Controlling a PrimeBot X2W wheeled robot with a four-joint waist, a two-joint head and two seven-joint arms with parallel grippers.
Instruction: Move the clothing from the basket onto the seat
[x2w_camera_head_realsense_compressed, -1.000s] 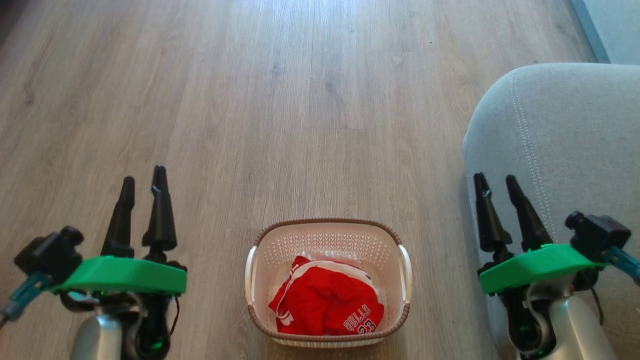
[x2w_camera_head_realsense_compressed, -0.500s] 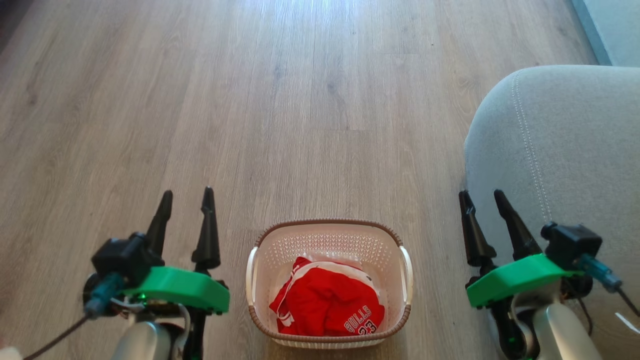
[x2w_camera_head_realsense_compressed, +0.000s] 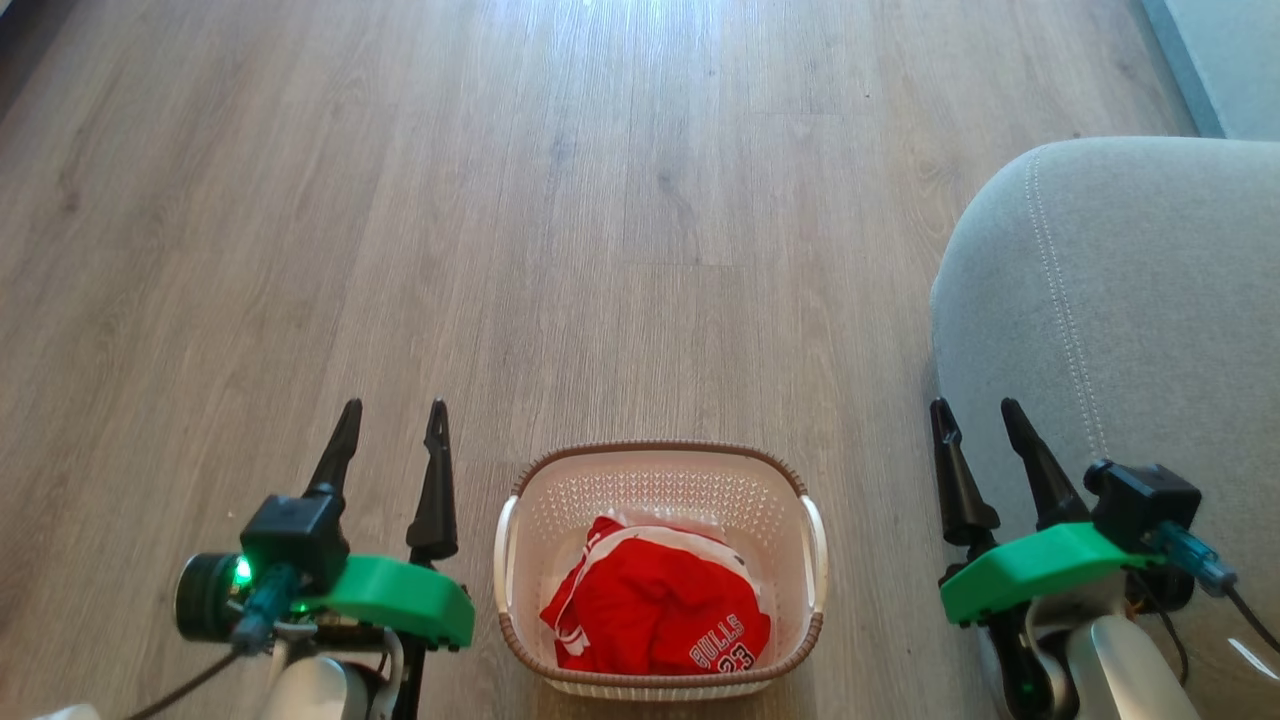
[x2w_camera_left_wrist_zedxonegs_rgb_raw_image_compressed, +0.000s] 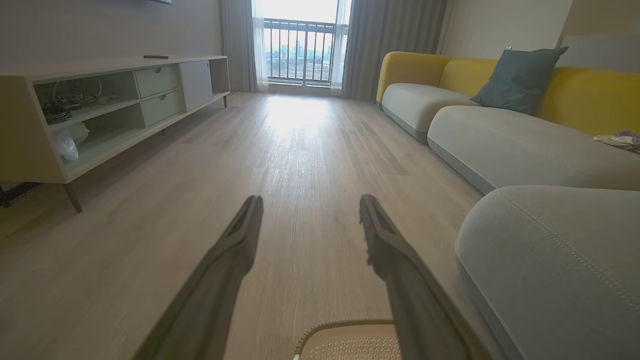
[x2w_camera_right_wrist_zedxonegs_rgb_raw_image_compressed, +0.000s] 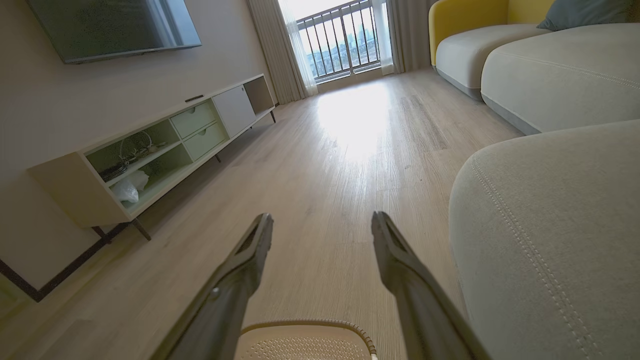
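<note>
A cream basket (x2w_camera_head_realsense_compressed: 810, 545) with a brown braided rim stands on the wooden floor at the bottom centre of the head view. Crumpled red clothing (x2w_camera_head_realsense_compressed: 655, 610) with white trim and "BULLS 23" lettering lies inside it. The grey seat (x2w_camera_head_realsense_compressed: 1130, 300) fills the right side. My left gripper (x2w_camera_head_realsense_compressed: 394, 410) hangs open just left of the basket, nothing between its fingers. Open too, my right gripper (x2w_camera_head_realsense_compressed: 974, 408) hovers at the seat's left edge, right of the basket. The basket rim (x2w_camera_left_wrist_zedxonegs_rgb_raw_image_compressed: 345, 325) peeks in at the bottom of the left wrist view, and the basket (x2w_camera_right_wrist_zedxonegs_rgb_raw_image_compressed: 305, 342) in the right wrist view.
A low TV cabinet (x2w_camera_left_wrist_zedxonegs_rgb_raw_image_compressed: 100, 110) lines the left wall, with a television (x2w_camera_right_wrist_zedxonegs_rgb_raw_image_compressed: 115, 25) above it. More sofa cushions (x2w_camera_left_wrist_zedxonegs_rgb_raw_image_compressed: 500, 140) with a yellow back and a blue-grey pillow (x2w_camera_left_wrist_zedxonegs_rgb_raw_image_compressed: 517, 80) run along the right. Open wooden floor (x2w_camera_head_realsense_compressed: 600, 250) stretches ahead to a balcony window (x2w_camera_left_wrist_zedxonegs_rgb_raw_image_compressed: 300, 47).
My left gripper has swung right and back toward the basket, its wrist turning. The right gripper has dropped back slightly. The head camera has shifted a little.
</note>
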